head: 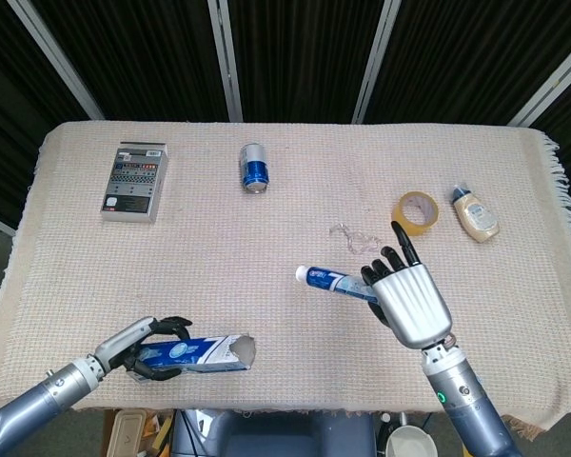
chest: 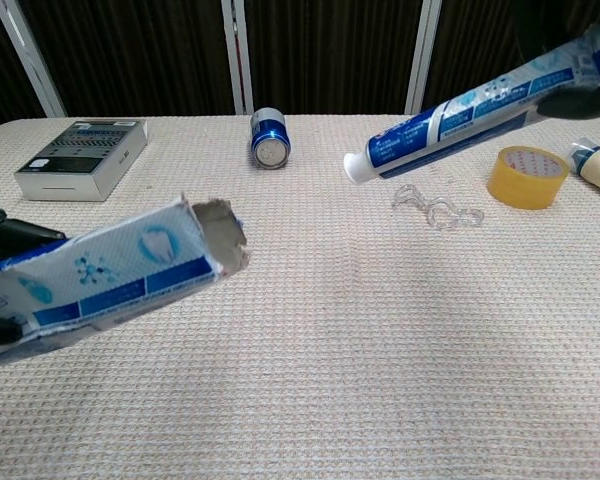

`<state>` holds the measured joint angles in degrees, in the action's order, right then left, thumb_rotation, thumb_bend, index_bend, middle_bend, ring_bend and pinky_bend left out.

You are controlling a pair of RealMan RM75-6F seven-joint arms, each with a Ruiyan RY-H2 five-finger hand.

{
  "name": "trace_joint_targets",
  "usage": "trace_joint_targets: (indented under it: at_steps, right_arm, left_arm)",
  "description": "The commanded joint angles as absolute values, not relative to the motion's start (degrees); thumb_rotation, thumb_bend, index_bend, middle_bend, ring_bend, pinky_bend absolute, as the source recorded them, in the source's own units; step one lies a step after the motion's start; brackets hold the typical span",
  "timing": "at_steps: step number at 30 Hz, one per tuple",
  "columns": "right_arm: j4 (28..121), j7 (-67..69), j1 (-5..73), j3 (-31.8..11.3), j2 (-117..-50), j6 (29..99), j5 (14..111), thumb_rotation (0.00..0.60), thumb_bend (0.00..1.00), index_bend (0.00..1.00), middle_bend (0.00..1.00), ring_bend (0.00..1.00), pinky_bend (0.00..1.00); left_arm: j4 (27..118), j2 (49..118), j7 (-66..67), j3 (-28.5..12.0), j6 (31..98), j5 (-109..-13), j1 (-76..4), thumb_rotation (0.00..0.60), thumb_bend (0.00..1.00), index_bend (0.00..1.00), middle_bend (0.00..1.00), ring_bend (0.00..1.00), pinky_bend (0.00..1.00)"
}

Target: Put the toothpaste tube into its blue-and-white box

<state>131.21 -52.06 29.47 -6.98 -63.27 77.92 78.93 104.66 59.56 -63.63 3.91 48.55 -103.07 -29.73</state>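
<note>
While both are lifted above the desk (head: 295, 205):
left robot hand (head: 143, 345): grips box (head: 202, 351), near front edge
right robot hand (head: 411, 303): fingers closed on toothpaste tube (head: 335, 282), cap toward box

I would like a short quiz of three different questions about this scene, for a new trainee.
1. True or false: the blue-and-white toothpaste tube lies flat on the table.
2. Which hand holds the blue-and-white cardboard box? A) left hand B) right hand
3. Fill in: the white cap of the tube points toward the robot's ____ side.

Key: 1 false, it is held in the air; 2 A; 3 left.
</note>
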Motion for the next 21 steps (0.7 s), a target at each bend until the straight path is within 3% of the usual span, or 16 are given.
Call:
trace_joint_targets:
  at_steps: [1,12,21]
  right_arm:
    - [134.7,-52.8,30.1,-7.5,-61.1,76.8,78.9,0.600,0.34,0.61,0.67,0.33,0.00]
    - [135.0,-43.5,31.0,-10.0,-56.8,74.1,80.3,0.600,0.35,0.62,0.67,0.33,0.00]
    - [135.0,-33.4,27.3,-8.2,-52.0,75.3,86.8,0.600,0.35,0.62,0.67,0.33,0.00]
  left_arm:
    - [102.7,60.4,-65.4,5.7,50.2,-104.4,-31.0,0.600,0.30,0.45,0.44,0.13,0.12]
    - [98.7,59.2,-69.6,8.8,59.1,-105.7,-30.8,0.600,0.30,0.46,0.44,0.13,0.12]
    - [96.8,57.7,-62.4,7.3,62.9,-97.8,-28.1,0.600,0.30,0.48,0.44,0.12,0.12]
